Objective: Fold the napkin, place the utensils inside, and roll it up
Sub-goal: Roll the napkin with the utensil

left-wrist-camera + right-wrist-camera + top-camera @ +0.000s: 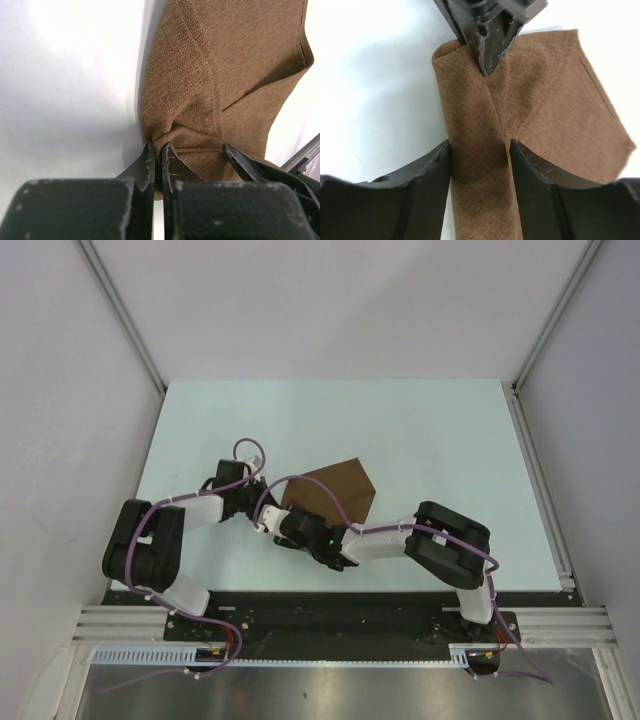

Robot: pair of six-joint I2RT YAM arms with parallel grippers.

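Table [430, 440]: pale top, walled on three sides. Both arms reach in from the near edge and meet at its middle.

Left arm [150, 540]: doubled back at the elbow, wrist pointing right toward the cloth. Right arm [450, 545]: stretched low and leftward, wrist crossing to the same spot. The two heads are nearly touching.

Napkin [340, 492]: brown cloth, lying flat about mid-table, just past the two wrists. From above, a four-sided patch with one corner pointing away from the arms. The left side is turned over on itself into a narrow doubled band; the rest spreads out flat to the right. No utensils show in any view.

Left gripper [156, 150]: jaws drawn almost together, pinching the end of that band. The cloth puckers right at the tips. Probably holding the end as an anchor so the fold cannot spring open or slide.

Right gripper [480, 150]: jaws a moderate way apart, one on each side of the band, further along it than the left gripper's pinch. One finger [432, 175] sits at the outer folded edge, the other over the flat part. The cloth between them looks uncompressed, so I read it as straddling, not clamping. Likely set there to press or draw the crease along its length.

Judgement: folding stage, early in the task. Risk: a pull by either arm against the other's grip would drag the whole thin cloth askew.
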